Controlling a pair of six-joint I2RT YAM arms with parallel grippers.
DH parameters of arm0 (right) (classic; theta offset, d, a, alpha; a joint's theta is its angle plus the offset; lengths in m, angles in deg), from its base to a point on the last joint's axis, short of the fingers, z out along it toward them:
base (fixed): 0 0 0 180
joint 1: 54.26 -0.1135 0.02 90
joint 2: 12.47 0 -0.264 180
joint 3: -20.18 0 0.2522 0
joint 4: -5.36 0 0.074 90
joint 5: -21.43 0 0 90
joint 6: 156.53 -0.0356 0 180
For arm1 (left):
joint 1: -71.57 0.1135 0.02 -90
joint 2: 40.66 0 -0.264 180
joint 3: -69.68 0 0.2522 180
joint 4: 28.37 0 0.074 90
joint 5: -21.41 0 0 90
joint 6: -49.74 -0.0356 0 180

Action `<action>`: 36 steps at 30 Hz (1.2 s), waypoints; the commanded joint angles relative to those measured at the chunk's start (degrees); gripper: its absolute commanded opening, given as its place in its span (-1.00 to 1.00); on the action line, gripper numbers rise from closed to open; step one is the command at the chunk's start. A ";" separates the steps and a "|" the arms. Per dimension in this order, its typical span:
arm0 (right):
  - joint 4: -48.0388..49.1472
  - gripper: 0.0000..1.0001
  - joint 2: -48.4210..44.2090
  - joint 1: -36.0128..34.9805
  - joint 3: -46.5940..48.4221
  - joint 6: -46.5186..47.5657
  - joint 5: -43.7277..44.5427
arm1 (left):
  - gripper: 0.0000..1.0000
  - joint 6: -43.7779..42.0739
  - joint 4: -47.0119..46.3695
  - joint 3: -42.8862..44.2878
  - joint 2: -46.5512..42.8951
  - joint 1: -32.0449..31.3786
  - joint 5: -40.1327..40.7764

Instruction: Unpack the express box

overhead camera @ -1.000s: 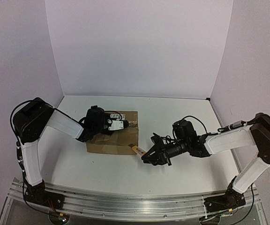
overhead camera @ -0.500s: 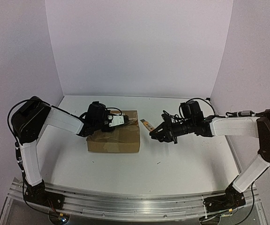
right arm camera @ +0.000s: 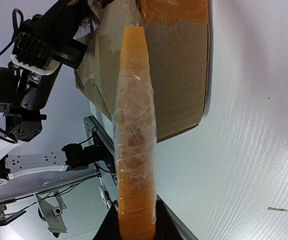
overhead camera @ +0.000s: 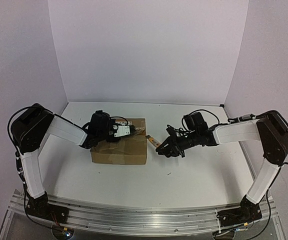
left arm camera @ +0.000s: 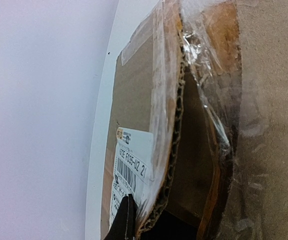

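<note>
The right end effector point(overhead camera: 161, 148) is clamped on an orange box cutter point(right arm camera: 134, 125) wrapped in crinkled clear film; in the right wrist view the cutter rises straight up out of the two fingers. From above, the cutter angles away from the fingertips toward the right side of the express box point(overhead camera: 119, 152), its far tip close to the box's upper right corner. I cannot tell whether that tip touches the carton.

The left end effector point(overhead camera: 132, 131) sits at the box's far top edge, closed on a raised flap point(left arm camera: 136, 85). One black finger point(left arm camera: 126, 222) presses the flap's outer face just below the white printed label point(left arm camera: 131, 165), and a dark shape lies on the inner side of the corrugated edge. Torn clear tape point(left arm camera: 219, 115) hangs across the gap between this flap and the neighbouring cardboard, and the gap is dark inside.

The express box lies flat on the white tabletop point(overhead camera: 184, 180), left of centre, between the two arms, with orange tape on the corner nearest the right wrist camera
</note>
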 commanded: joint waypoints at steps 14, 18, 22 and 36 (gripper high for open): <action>-0.83 -1.00 -1.96 -0.11 -0.05 1.02 0.55 | -0.22 1.43 27.40 5.42 -5.80 4.96 -15.02; -0.67 -1.00 -0.95 -0.34 0.78 1.31 -1.67 | 0.21 2.17 47.43 13.43 -7.20 5.03 -24.91; -0.59 -1.00 -1.00 -0.83 1.15 2.27 -4.21 | 0.28 3.08 58.38 19.50 -6.03 5.05 -28.07; -6.50 -1.00 -4.06 -1.79 0.45 4.15 0.57 | 0.31 13.96 63.17 29.22 -1.81 14.69 -21.84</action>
